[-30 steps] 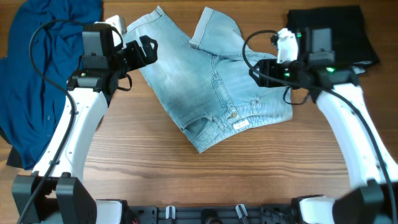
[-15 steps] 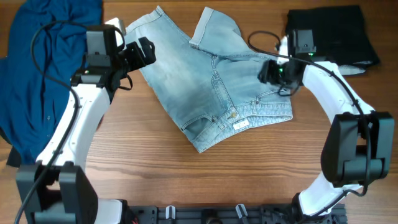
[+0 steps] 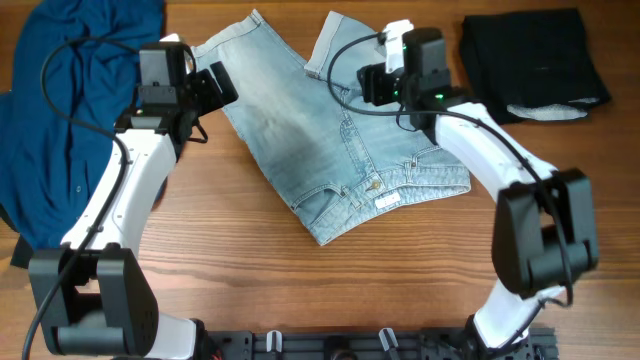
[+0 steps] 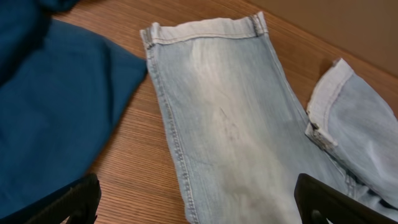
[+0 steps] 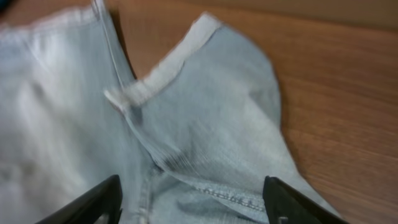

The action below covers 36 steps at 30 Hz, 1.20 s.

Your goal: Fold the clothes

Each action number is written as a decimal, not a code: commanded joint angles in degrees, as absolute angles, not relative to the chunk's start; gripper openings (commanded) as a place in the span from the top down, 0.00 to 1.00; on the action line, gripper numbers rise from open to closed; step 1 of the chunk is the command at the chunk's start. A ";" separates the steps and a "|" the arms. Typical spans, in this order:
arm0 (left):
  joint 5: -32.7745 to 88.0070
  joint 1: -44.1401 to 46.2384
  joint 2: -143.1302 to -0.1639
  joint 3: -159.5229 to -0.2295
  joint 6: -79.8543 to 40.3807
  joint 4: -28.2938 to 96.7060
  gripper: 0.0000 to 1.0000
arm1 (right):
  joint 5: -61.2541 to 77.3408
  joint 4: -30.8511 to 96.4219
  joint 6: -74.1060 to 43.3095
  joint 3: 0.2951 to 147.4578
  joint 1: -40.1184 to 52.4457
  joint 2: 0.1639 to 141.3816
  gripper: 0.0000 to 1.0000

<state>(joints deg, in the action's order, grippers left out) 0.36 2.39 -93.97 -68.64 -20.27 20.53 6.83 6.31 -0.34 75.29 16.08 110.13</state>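
The clothes are pale-blue denim pants [image 3: 335,140] lying crumpled across the middle of the table, waistband and button toward the front right. One leg runs to the back left [image 4: 224,118]. The other leg is folded over, its hem [image 5: 168,65] turned up. My left gripper [image 3: 215,85] hovers open over the left leg's outer seam, its fingers [image 4: 68,202] wide apart with nothing between them. My right gripper [image 3: 372,85] hangs open over the folded leg near the crotch seam [image 5: 211,186]. Its fingertips [image 5: 289,202] straddle denim without pinching it.
A dark blue garment [image 3: 60,120] sprawls over the table's left side, its edge close to the left leg [image 4: 56,112]. A folded black garment [image 3: 530,55] lies at the back right with a pale cloth [image 3: 545,110] at its front edge. Bare wood [image 3: 300,280] runs along the front.
My right arm has swung left from beside the waistband to above the folded leg, and its jaws have widened. My left gripper has shifted slightly to the left.
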 commanded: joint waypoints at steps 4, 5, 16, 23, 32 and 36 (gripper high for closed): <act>-0.99 2.07 -95.18 -68.53 -19.77 20.40 0.00 | 12.21 6.11 15.29 75.92 16.19 117.71 0.24; -0.99 2.07 -95.33 -68.51 -19.77 20.40 0.00 | 12.14 6.02 15.62 75.92 16.19 117.95 0.25; -0.99 2.07 -96.55 -68.51 -19.77 20.43 0.00 | 9.63 -0.40 15.00 75.90 16.16 120.60 0.42; -1.17 2.07 -96.55 -68.51 -19.77 20.43 0.00 | 9.67 -2.09 15.49 75.90 16.19 121.14 0.40; -1.17 2.07 -96.55 -68.51 -19.77 20.45 0.00 | 10.79 -1.80 14.90 75.90 16.19 123.92 0.48; -1.17 2.07 -96.55 -68.51 -19.77 20.43 0.00 | 8.38 -3.11 14.35 75.90 16.12 123.92 0.74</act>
<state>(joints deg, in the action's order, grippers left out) -0.19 2.28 -95.81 -68.64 -20.25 20.60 10.09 -2.26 14.79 75.29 16.08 122.83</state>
